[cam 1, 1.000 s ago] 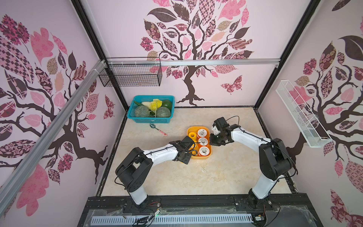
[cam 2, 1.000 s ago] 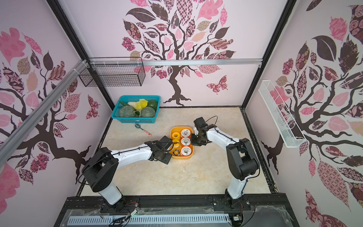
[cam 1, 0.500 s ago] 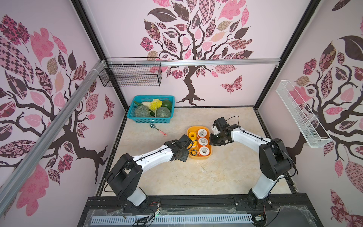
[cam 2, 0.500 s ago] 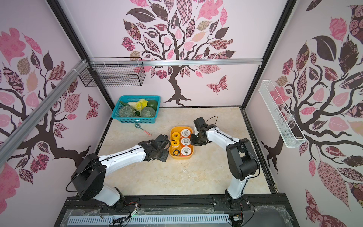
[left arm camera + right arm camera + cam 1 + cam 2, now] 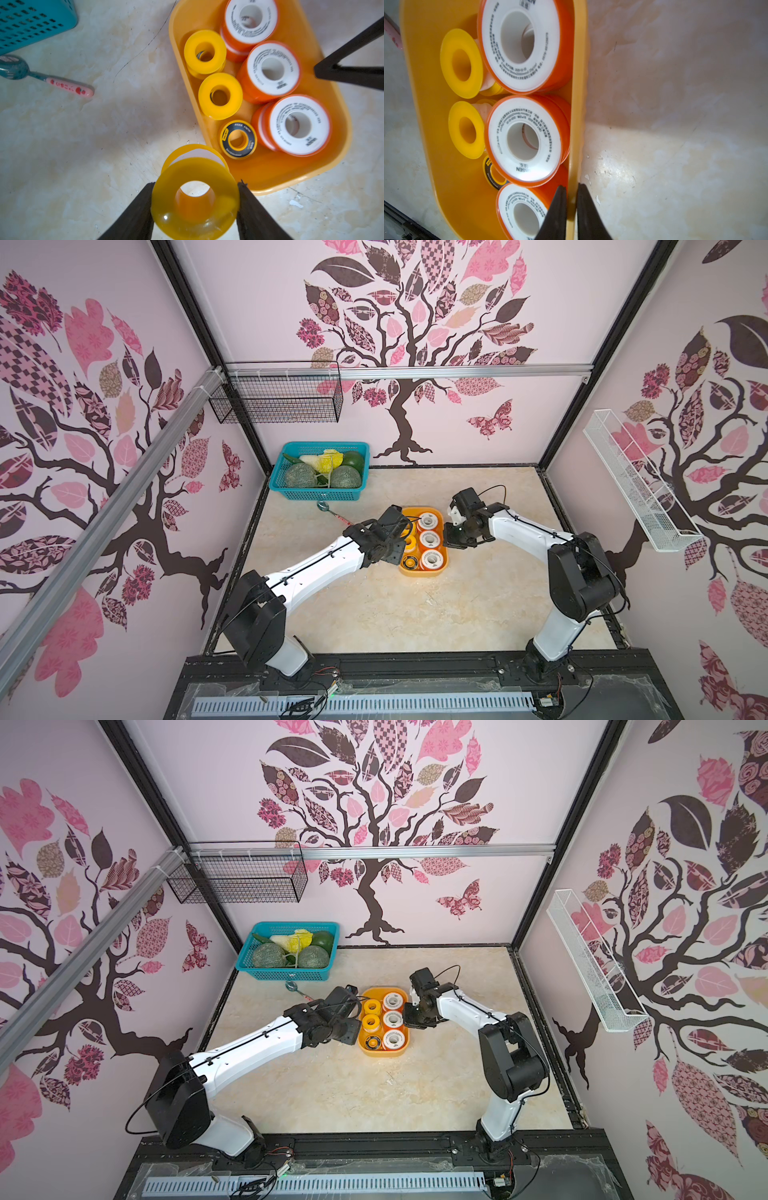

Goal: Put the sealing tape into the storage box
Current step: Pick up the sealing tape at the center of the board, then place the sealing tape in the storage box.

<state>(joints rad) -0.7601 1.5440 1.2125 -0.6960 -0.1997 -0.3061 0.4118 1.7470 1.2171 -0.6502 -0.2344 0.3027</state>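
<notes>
Reaching higher than a second ago, the left arm has lifted the left gripper (image 5: 196, 184) beside the orange box (image 5: 291, 168). The right arm hasn't budged.

The left fingers stand about half spread and pinch a yellow tape roll (image 5: 195, 220) by its flange edges. The roll hangs just outside the box, beside a corner of the rim and over bare table, so it isn't in yet. The right gripper (image 5: 572, 187) is clamped tight on the box's long wall, one finger inside and one outside.

To my eye, the carry over the rim comes next. The box already holds six rolls, so I'd lift clear of the wall, aim for the bare patch beside the small black roll (image 5: 238, 139), and let go only once the roll is below the rim. With the other gripper pinning the box, a nudge shouldn't shift it.

The left arm is raised with its wrist looking down. The right arm keeps its elbow high, with the forearm slanting down to the rim.
</notes>
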